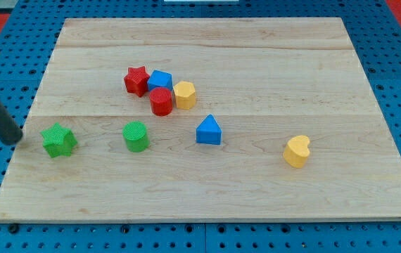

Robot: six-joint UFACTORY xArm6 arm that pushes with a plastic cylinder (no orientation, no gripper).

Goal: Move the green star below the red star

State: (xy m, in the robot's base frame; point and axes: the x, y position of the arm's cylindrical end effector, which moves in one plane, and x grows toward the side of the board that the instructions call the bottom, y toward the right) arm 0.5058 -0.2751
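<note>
My tip (14, 138) sits at the left edge of the desk (207, 204), and it is only a bare rod end: there is no pincer on this arm, so nothing to call spread or pressed together. The green star (59, 140) lies just to the tip's right, near it but seemingly not yet touching. Further right along the same line stands the green cylinder (136, 136), then the blue triangle (209, 131), and well off to the right the yellow heart (297, 151). Up and to the right of the tip is the cluster: the red star (136, 80) touching the blue block (160, 79), with the red cylinder (161, 101) and the yellow block (185, 94) packed against them. I judge the step in hand to be the start of the push, with the tip lined up behind the green star. The next move calls for a rightward shove that stops under the red star; the green cylinder stands close to that spot and may get nudged, so the line should pass slightly above it.
</note>
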